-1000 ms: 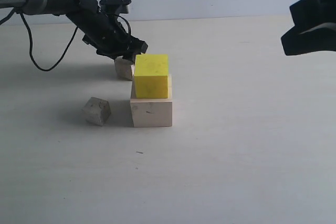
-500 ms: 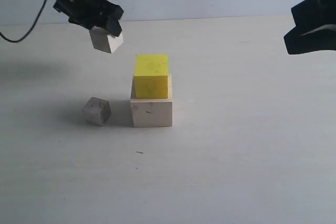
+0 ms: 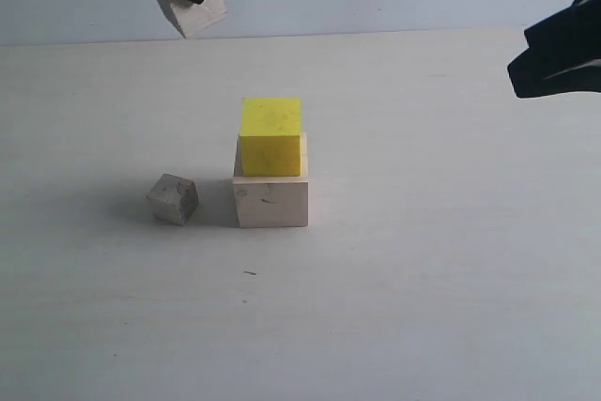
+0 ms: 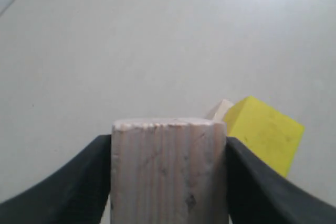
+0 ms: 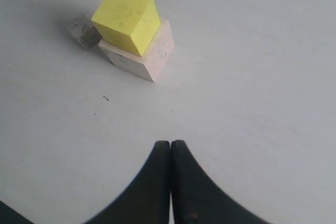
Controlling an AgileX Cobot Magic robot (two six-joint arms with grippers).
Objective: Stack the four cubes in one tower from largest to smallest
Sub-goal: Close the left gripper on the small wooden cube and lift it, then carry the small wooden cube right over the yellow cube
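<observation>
Gripping one small pale cube (image 3: 194, 10) between its two fingers, the left tool (image 4: 169, 182) hangs high over the desk (image 3: 423, 279), above and left of the stack in the exterior view. The held cube is tilted and clear of everything below it. The yellow cube (image 3: 271, 135) sits on the large wooden cube (image 3: 271, 200) near mid-desk. The second small cube (image 3: 173, 199), greyish and turned corner-forward, lies on the desk just beside the large wooden cube's left side, apart from it. The right tool (image 5: 170, 148) is clenched on nothing, well apart from the stack.
</observation>
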